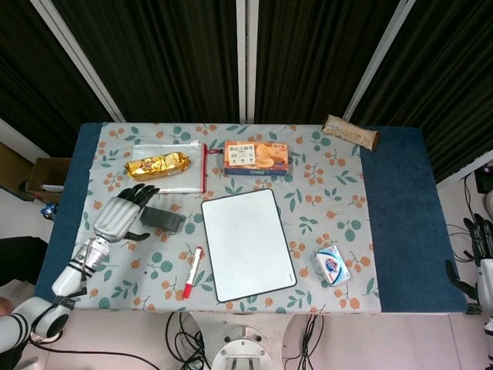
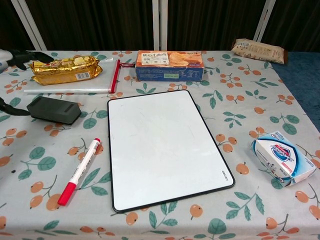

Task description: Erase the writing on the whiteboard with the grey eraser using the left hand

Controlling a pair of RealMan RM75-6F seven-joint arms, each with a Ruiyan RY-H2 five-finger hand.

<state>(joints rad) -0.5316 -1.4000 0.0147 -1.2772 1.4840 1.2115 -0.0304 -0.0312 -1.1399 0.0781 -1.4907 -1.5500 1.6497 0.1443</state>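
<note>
resting flat on the floral tablecloth [image 2: 210, 105], grey eraser [image 1: 162, 220] beside a clean whiteboard [image 1: 248, 243], left hand [image 1: 118, 216] alongside, fingers spread, right hand [image 1: 481, 240] fingers unclear

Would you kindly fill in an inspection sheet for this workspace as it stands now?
Surface: floral tablecloth on the table.
Job's things: whiteboard wiped blank; grey eraser lying on the cloth left of it.
Clutter: red marker, biscuit box, gold snack pack on a zip bag, soap box, brown snack bar.
Hands: left hand open beside the eraser, fingers spread; right hand at the frame edge.
Cables: cables below the table's front edge.
Surroundings: dark curtains.
</note>
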